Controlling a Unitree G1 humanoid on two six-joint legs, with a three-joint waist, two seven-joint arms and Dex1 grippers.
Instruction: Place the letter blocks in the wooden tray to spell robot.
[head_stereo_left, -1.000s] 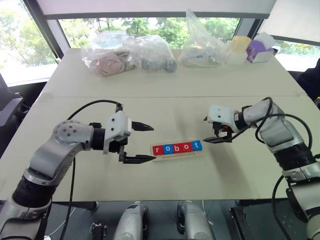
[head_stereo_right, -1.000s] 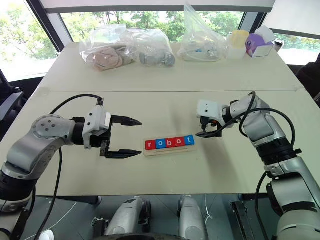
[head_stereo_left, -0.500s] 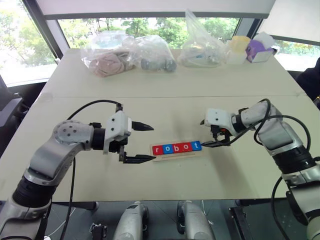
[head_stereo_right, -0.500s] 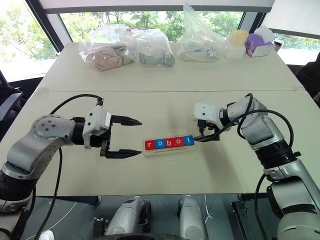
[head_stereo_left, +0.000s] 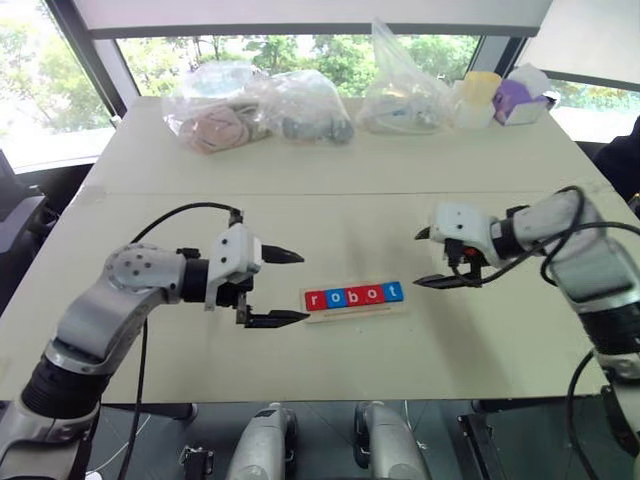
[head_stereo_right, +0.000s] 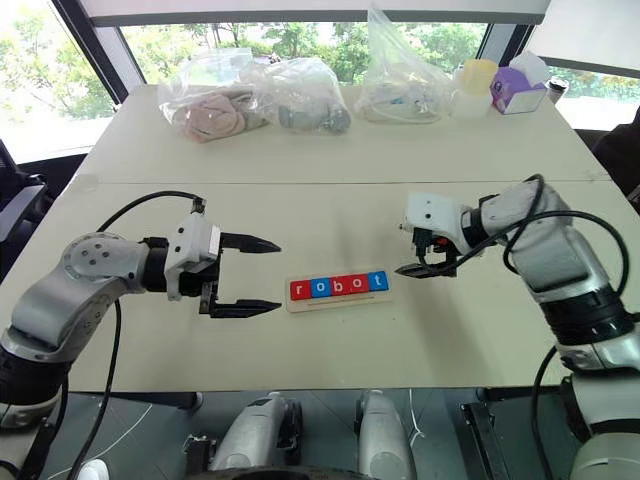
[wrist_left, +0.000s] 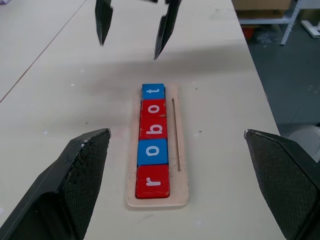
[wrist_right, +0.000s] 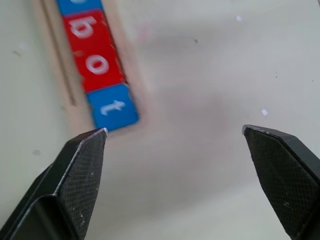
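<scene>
The wooden tray (head_stereo_left: 352, 311) lies in the middle of the table with the letter blocks (head_stereo_left: 354, 295) in a row inside it, reading r, o, b, o, t; red r (wrist_left: 152, 181), blue o (wrist_left: 153, 151), red b (wrist_left: 153, 128), red o (wrist_left: 153, 107), blue t (wrist_left: 153, 92). My left gripper (head_stereo_left: 305, 286) hovers open just off the tray's left end, holding nothing. Past the tray's right end my right gripper (head_stereo_left: 416, 260) hangs open and empty above the table, a short gap from the blue t (wrist_right: 112, 107).
Several clear plastic bags (head_stereo_left: 215, 110) with items lie along the table's far side. A yellow cup (head_stereo_left: 481, 92) and a purple box (head_stereo_left: 520, 100) stand at the far right. A seam (head_stereo_left: 340, 192) crosses the table behind the tray.
My right gripper has drawn back to the right from the tray's end and risen a little, still open. The left gripper and the blocks have stayed put.
</scene>
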